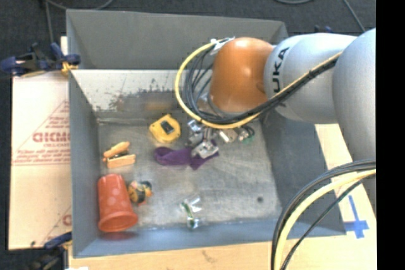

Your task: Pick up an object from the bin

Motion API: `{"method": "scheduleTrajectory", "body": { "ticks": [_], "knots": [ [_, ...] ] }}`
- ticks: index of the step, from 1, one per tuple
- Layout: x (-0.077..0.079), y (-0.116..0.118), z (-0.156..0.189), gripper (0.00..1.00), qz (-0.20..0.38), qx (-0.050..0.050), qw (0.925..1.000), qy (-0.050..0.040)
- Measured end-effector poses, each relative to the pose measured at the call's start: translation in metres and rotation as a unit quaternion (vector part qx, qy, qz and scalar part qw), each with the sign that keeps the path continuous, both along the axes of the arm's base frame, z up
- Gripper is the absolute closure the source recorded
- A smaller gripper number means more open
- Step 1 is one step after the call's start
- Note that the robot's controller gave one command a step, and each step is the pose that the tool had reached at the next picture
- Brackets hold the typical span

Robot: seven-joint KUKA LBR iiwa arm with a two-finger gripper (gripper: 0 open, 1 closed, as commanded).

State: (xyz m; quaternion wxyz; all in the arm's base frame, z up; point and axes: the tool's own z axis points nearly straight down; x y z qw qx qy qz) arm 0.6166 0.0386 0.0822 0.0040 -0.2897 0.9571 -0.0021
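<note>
Purple soft strip (169,157): lies flat on the floor of the bin (82,136), about mid-bin, its right end beneath the gripper (204,143). Not lifted.

Gripper: low in the bin, at or just above the strip's right end. Whether it is spread or closed cannot be told, nor whether it touches the strip.

Nearest neighbours: yellow tape measure (165,129), just beside the strip on the far side, left of the gripper; small green-and-metal item (243,135), right of the gripper, partly hidden.

Further out: orange-and-tan piece (119,155) at left; orange cup (115,202) on its side in the near left corner, with a small toy figure (140,192) just beside it; green-and-silver scrap (191,212) near the front wall.

Progress, as judged: approach made; secure grasp and lift remain to be done.
</note>
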Motion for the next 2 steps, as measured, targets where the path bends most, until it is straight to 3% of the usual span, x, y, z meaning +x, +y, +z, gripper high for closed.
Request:
{"method": "scheduleTrajectory", "body": {
  "ticks": [1, 2],
  "knots": [
    [0.0, 0.0, 0.0, 1.0, 0.0, 0.0, 1.0, 0.0],
    [-0.015, 0.005, 0.151, 1.0, 0.021, 0.001, 0.9998, -0.0005]
  ]
}}
